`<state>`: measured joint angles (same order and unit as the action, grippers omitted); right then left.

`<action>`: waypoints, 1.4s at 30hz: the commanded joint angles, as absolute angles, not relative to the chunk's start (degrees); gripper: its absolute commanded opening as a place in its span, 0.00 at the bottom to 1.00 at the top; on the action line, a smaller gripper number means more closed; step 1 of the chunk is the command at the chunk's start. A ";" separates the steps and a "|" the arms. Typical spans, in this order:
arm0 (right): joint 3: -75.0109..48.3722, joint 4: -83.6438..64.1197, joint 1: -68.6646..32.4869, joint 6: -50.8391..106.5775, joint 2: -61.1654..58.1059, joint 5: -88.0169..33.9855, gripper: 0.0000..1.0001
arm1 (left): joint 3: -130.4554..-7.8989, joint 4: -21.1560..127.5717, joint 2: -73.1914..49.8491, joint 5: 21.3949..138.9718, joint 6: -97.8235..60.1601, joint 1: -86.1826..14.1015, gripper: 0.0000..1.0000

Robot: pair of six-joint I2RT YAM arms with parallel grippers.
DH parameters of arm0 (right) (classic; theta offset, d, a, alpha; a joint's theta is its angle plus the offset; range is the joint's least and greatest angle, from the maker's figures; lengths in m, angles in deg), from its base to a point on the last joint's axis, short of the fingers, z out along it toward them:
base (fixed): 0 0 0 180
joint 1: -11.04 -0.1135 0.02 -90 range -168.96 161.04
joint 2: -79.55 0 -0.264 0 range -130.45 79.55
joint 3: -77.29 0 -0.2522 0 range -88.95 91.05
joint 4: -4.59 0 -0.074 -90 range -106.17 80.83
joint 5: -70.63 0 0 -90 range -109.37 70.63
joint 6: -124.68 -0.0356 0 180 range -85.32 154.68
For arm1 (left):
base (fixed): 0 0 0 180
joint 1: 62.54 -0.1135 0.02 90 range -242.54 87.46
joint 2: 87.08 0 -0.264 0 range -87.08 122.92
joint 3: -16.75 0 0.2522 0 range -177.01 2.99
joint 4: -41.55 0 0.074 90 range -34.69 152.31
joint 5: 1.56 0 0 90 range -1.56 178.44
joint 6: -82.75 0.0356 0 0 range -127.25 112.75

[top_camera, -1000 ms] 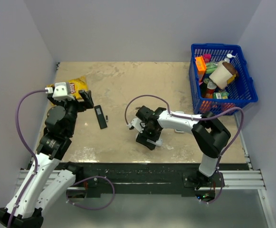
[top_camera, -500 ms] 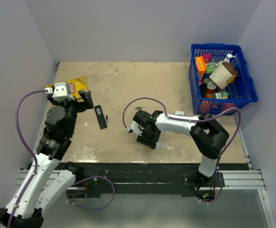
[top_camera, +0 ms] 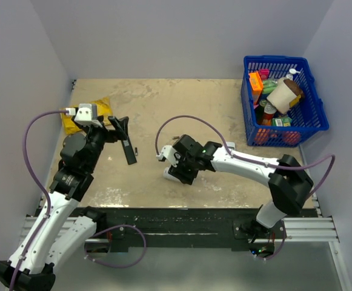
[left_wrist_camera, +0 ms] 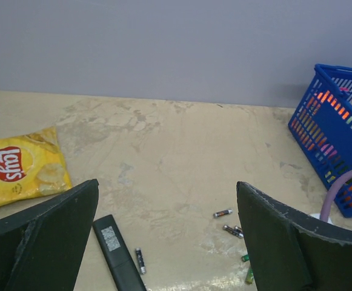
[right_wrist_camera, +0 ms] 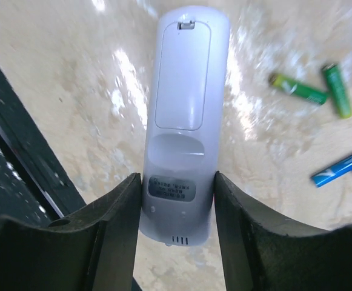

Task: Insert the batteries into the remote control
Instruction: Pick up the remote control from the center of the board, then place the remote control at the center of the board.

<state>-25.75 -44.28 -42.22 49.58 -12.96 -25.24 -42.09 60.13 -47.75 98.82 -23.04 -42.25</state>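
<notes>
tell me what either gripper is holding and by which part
The right gripper grips the white remote by its two long sides at the label end. The left gripper is open and empty.

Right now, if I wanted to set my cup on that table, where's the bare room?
The far middle is bare, between the Lay's chip bag and the blue basket. Nearer the arms it is crowded: the black remote on the left, then the right gripper around the white remote with green batteries beside it.
</notes>
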 commanded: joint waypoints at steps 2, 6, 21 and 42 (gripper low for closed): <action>-26.90 -34.66 -42.31 46.90 -8.87 -29.04 0.00 | -42.01 56.28 -46.39 94.07 -27.72 -42.06 1.00; -28.39 -31.32 -42.31 46.02 -8.08 -29.83 0.00 | -42.36 56.28 -45.95 93.81 -29.05 -42.06 1.00; -28.49 -38.60 -42.57 47.34 -15.79 -23.51 0.00 | -42.80 56.72 -45.06 98.28 -28.96 -42.06 1.00; -20.58 -43.53 -45.65 45.94 -26.70 -18.14 0.70 | -41.92 59.88 -48.31 103.03 -26.15 -42.15 1.00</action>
